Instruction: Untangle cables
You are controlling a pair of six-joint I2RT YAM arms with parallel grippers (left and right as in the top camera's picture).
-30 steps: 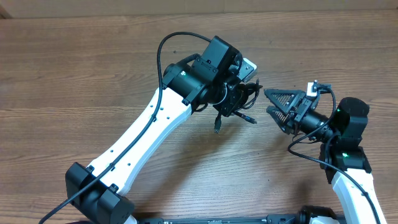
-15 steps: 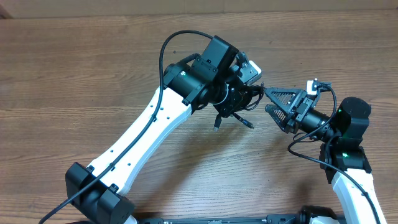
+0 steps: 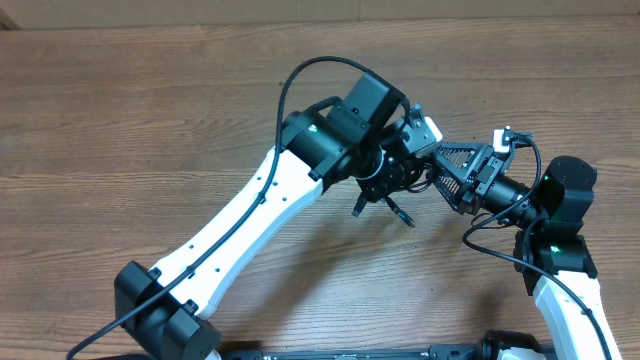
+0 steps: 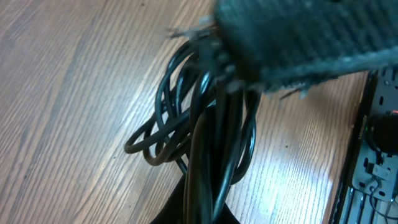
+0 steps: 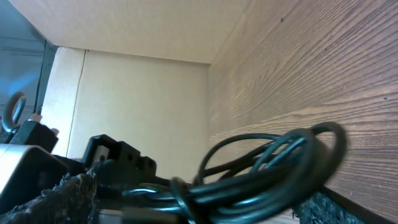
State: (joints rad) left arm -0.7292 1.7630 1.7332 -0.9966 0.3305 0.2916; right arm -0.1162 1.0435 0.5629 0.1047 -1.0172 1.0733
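Left tool clamped shut on the cables — a light, limp bundle over the tabletop; right tool wide open, holding nothing — you should pinch one loose strand

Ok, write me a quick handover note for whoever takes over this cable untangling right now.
Left gripper: shut on the cables, which are one looped bunch with plug ends dangling over the table.
Right gripper: open, one finger on either side of the bunch, no grip yet.
Done: the bunch is in hand.
Left: the untangling itself; no strand is pulled free.
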